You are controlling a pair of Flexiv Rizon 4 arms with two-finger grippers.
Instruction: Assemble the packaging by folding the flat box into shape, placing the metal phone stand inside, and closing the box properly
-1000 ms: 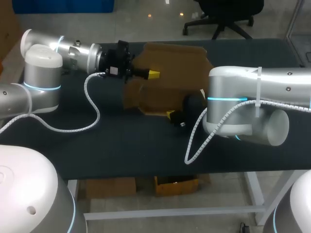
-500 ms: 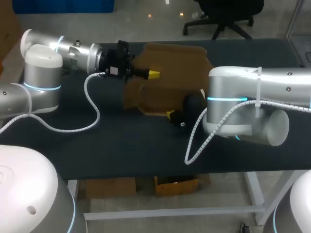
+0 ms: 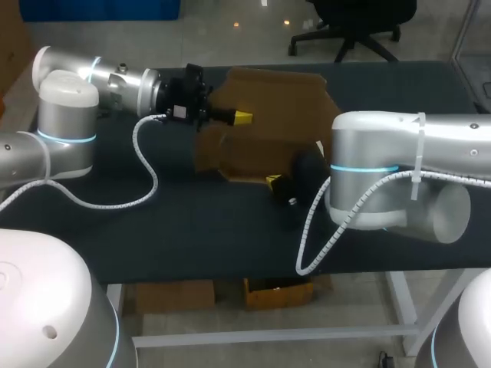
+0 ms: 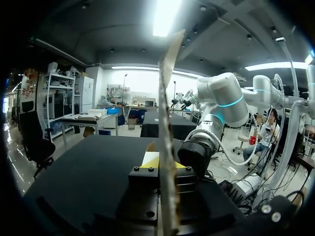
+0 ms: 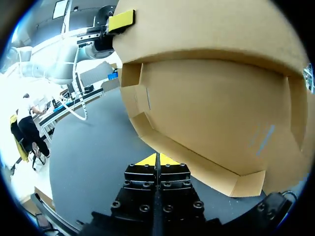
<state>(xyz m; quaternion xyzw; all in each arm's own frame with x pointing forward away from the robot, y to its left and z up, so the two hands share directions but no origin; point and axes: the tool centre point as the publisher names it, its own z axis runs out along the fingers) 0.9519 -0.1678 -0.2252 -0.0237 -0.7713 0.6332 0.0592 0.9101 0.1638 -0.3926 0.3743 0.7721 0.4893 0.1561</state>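
Brown cardboard, the box (image 3: 265,115) lies partly unfolded on the dark worktop (image 3: 192,222), with one panel lifted off the surface. The left tool (image 3: 241,116) comes in at the box's left edge and is clamped on that raised panel. In the left wrist view the sheet stands edge-on between the two yellow tips, with a finger on each side. The right tool (image 3: 272,181) sits low at the box's near edge, its fingers pressed together with nothing between them. In the right wrist view the box's flaps rise just ahead of and above this tool. Its tips seem to stop just short of the nearest flap, though the angle makes that hard to judge.
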